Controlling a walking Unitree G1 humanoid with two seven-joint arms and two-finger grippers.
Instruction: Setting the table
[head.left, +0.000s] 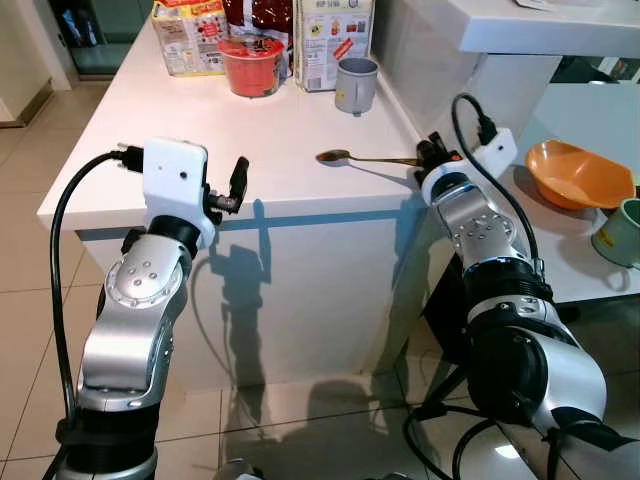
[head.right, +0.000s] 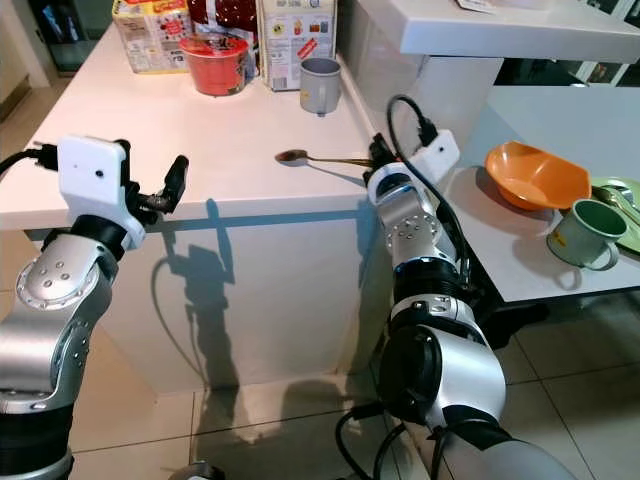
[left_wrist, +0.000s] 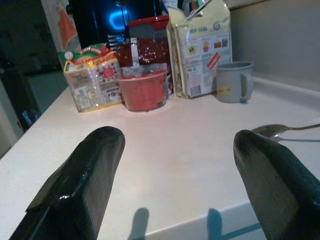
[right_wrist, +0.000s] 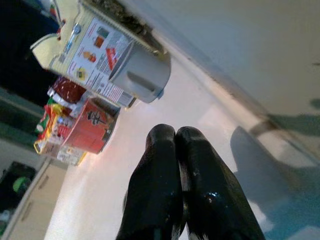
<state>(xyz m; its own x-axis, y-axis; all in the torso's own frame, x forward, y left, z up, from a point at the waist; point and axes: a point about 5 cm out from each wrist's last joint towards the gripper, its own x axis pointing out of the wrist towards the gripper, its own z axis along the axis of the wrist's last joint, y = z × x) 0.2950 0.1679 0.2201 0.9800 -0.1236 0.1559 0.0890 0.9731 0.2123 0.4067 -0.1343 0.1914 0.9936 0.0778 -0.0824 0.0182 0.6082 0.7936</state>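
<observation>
Pincer (head.left: 432, 150) closed near spoon (head.left: 345, 157) handle.

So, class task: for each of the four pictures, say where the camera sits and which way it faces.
Left eye view: head, looking down over the white counter; both silver arms show.
Right eye view: same head, same scene; spoon near the right gripper.
Left wrist view: along the left gripper, fingers apart, toward the red cup.
Right wrist view: along pressed-together fingers.
Shared: both wrist views show the grey mug.

open countertop (head.left: 250, 140) up front; boxes (head.left: 330, 40), cup (head.left: 355, 85) crowd the back.
</observation>
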